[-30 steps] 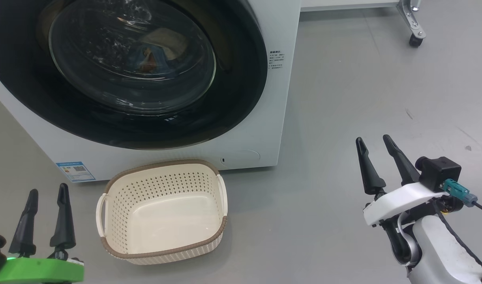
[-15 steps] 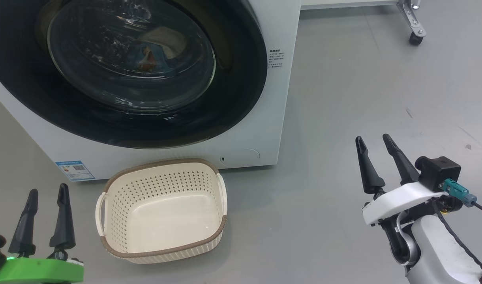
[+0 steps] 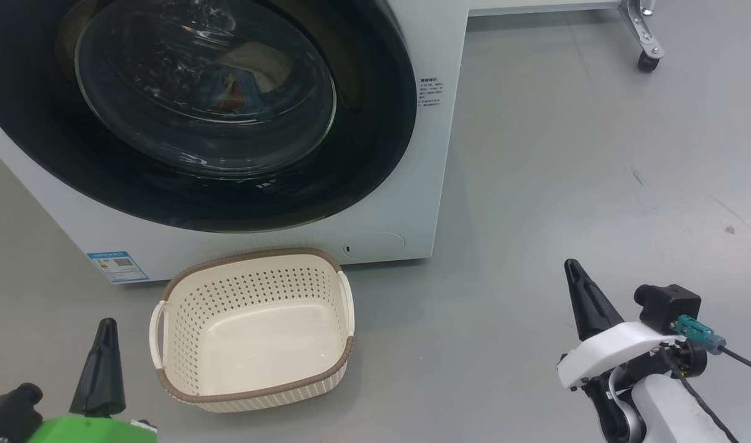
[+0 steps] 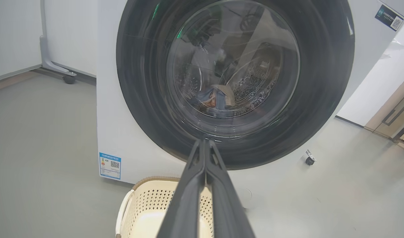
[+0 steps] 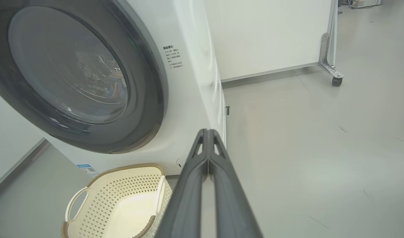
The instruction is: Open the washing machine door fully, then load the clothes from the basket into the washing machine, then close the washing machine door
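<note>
Left gripper (image 3: 107,325) and right gripper (image 3: 573,266), both clenched shut, flank one basket (image 3: 255,254) on the floor (image 3: 535,154) before one washing machine (image 3: 384,237), its one door (image 3: 375,123) closed over clothes (image 3: 234,95).

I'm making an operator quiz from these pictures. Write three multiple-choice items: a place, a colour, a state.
1. The woven-look rim of the cream perforated plastic basket is: A) brown B) green C) black
2. The light blue printed clothes lie: A) in the basket B) inside the large white front-loading washing machine C) on the grey floor
3. The round black-rimmed glass door is: A) wide open B) shut C) taken off
Answers: A, a brown band edges it; B, blue fabric shows through the glass; B, it sits flush on the machine's front.
</note>
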Robot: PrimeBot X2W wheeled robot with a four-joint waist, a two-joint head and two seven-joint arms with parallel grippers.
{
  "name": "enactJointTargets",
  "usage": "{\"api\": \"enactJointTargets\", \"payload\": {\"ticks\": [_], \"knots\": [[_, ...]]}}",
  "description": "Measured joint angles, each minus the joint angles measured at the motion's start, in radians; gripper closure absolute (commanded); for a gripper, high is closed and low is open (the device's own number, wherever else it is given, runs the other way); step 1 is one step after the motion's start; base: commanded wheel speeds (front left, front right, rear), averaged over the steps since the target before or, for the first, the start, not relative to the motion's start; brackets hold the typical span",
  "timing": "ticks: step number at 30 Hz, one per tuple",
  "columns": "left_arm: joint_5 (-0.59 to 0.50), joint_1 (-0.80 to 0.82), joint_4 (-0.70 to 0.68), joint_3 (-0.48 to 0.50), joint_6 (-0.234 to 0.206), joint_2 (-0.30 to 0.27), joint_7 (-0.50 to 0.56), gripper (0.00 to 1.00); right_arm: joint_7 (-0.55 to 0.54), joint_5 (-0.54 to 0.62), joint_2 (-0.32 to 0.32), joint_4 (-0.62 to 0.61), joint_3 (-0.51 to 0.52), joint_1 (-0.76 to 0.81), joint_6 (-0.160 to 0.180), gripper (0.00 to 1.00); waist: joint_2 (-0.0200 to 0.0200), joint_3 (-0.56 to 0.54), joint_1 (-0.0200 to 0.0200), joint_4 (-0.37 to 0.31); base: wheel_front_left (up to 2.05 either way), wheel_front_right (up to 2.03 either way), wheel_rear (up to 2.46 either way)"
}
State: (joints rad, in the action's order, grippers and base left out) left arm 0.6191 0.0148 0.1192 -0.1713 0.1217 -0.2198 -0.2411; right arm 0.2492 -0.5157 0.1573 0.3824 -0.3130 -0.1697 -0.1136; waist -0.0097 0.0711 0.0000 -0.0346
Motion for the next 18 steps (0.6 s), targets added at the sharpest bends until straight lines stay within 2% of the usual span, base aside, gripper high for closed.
{"api": "enactJointTargets", "payload": {"ticks": [18], "knots": [[0.194,0.000,0.008,0.037,-0.003,0.031,0.057,1.00,-0.064,-0.212,-0.022,-0.026,0.078,0.002,0.001,1.00,0.0000,-0.014,0.0000,0.007,0.00,0.00,0.00]]}}
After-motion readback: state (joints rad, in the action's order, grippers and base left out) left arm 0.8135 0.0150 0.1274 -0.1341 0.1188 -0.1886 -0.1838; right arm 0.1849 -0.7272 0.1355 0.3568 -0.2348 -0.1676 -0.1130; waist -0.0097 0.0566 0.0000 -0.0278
